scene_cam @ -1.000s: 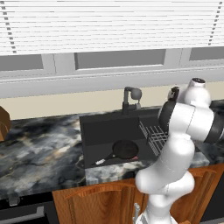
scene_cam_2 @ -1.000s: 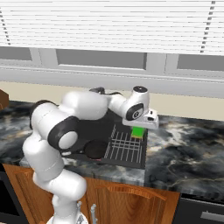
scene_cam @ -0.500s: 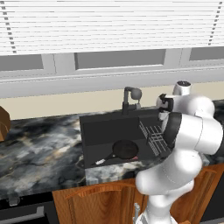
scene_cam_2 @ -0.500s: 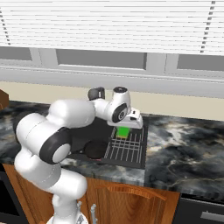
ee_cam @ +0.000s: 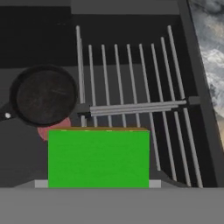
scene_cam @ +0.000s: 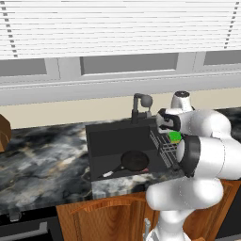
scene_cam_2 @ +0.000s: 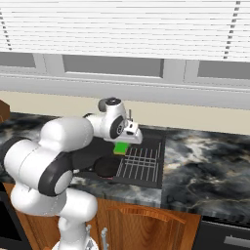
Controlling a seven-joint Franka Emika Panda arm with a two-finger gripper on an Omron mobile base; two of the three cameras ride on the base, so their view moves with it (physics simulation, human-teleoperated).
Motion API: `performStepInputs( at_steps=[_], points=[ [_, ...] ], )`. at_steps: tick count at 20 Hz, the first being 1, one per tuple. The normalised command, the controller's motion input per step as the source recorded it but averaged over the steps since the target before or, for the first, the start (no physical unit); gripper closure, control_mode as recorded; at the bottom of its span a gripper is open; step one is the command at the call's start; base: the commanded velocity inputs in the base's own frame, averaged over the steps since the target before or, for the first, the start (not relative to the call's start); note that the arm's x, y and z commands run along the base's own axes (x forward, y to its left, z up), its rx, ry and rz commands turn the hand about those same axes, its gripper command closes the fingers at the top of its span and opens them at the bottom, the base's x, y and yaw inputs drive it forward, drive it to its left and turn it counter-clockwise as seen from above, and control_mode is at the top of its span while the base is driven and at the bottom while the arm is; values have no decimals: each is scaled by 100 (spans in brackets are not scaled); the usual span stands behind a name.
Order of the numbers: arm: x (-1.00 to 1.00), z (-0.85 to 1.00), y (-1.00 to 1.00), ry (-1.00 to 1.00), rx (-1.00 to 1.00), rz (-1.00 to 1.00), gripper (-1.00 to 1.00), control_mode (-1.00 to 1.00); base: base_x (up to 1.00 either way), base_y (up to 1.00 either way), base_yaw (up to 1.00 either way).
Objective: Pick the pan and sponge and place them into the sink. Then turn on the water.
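One pan (ee_cam: 43, 95) lies in the sink (ee_cam: 26, 39); fingers hold sponge (ee_cam: 98, 158) above.

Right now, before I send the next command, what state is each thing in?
pan: lying in the sink, upright, nothing in it.
sponge: held between the jaws, above the basin by the wire rack.
sink: holds the pan, dry.
wire rack: bare.
faucet: off, no stream.
gripper: closed on the sponge.
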Motion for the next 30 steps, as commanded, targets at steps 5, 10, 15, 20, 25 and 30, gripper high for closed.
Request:
performStepInputs(
  at_steps=[5, 10, 15, 20, 25, 30],
  points=[
    [-6, -5, 62, -1, -1, 0, 100, -100, 0, 0, 0],
    [-4, -10, 62, -1, -1, 0, 100, -100, 0, 0, 0],
    [0, -9, 62, -3, -1, 0, 100, -100, 0, 0, 0],
    [2, -14, 58, -5, -3, -1, 100, -100, 0, 0, 0],
    [14, -23, 34, -6, -1, 0, 100, -100, 0, 0, 0],
    [19, -29, 16, -4, 0, 0, 100, -100, 0, 0, 0]
  ],
)
